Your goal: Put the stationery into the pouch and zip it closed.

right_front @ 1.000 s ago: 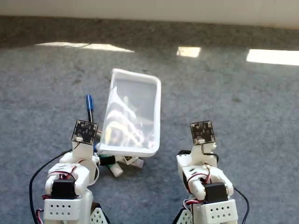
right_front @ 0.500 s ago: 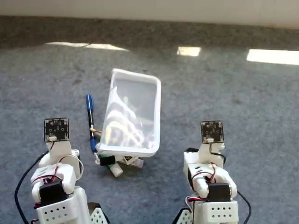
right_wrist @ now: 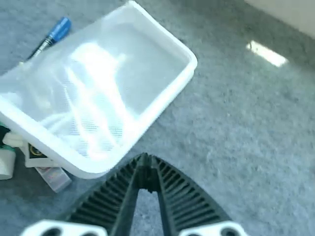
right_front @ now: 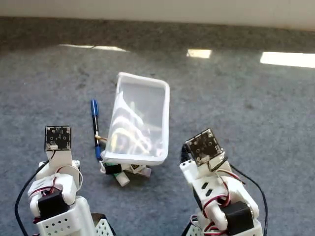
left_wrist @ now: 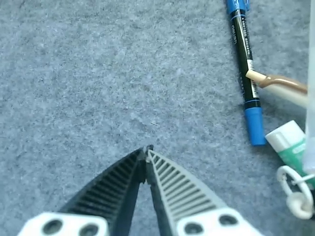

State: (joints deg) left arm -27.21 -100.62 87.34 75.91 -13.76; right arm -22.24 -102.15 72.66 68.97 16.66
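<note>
table [right_front: 256, 113]: grey, felt-like top, darker band at its far edge | wall strip [right_front: 157, 7]: pale, just beyond the table's far edge | light patches [right_front: 288, 59]: three bright ones on the table, near its far edge, well apart

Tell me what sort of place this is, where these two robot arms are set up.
Likely an indoor workspace, maybe a lab or office: a grey felt-like surface, a pale wall strip along its far edge, and bright patches of daylight. A mesh pouch and blue pen lie on it.
</note>
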